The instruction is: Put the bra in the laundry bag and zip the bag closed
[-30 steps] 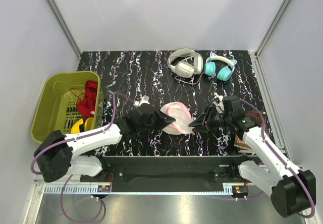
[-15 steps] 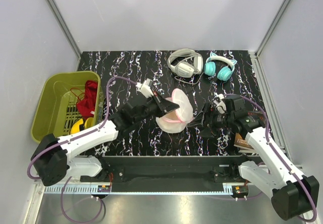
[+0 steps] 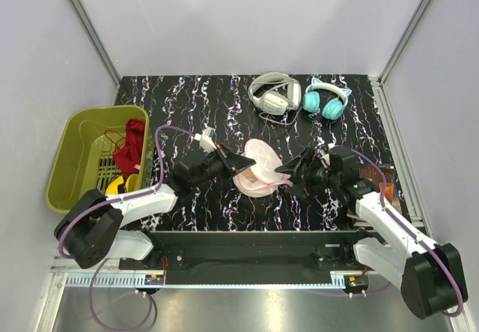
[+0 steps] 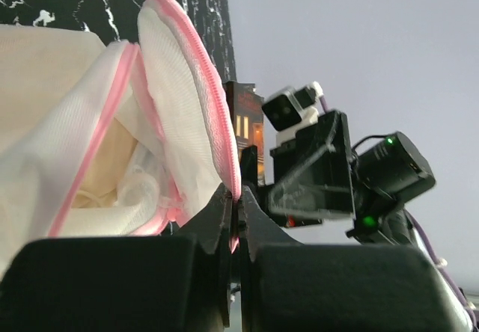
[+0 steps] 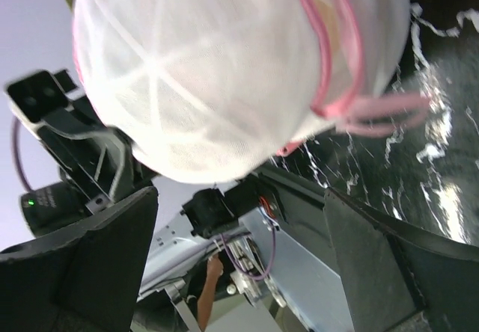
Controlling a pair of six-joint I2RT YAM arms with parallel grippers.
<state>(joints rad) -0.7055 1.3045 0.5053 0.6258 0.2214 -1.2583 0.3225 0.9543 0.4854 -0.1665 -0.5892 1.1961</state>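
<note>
I see my left gripper (image 4: 234,197) pinching the pink trim of the round white mesh laundry bag (image 3: 260,169) from its 9 o'clock, my right gripper (image 3: 287,176) spread wide at 3 o'clock.

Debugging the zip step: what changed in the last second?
The right pincer opened wide, drew back from the laundry bag, then returned beside it, not gripping. The left pincer lifted the bag's edge, so it now stands tipped up instead of lying flat. Unchanged: the left pincer's grip on the pink trim, the white headphones, the teal headphones and the green basket.
</note>
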